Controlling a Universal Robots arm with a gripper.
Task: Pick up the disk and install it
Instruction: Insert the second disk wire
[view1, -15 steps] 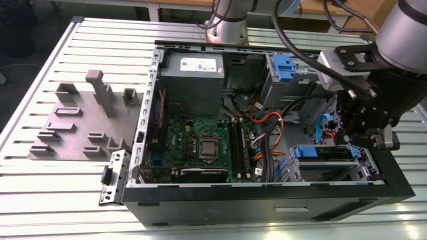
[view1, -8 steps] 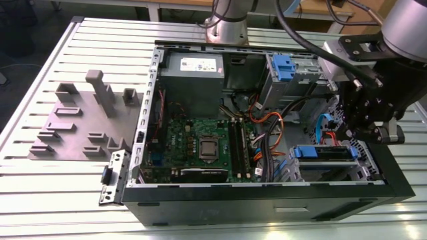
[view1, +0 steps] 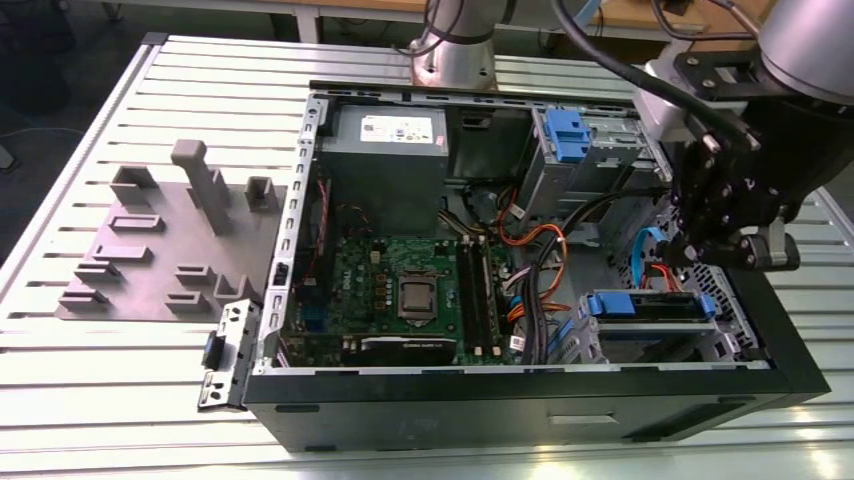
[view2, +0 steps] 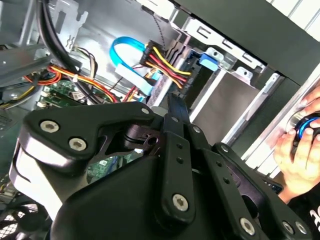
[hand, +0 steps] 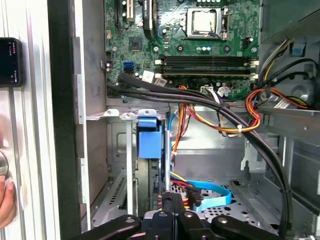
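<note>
since the disk (view1: 650, 305) with its blue frame already sits in the bay at the exterior view's right of the open computer case (view1: 534, 395), the gripper (view1: 699, 252) just above it, fingers seemingly closed and empty, should press gently, clear of the cables (view1: 527, 240).

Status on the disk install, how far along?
Done: the disk already sits in the drive cage inside the computer case, with its blue carrier facing out. In hand: the end effector hangs right over the disk; I cannot tell whether it grips it. Left: full seating can't be confirmed, and the arm is not yet clear of the case.
</note>
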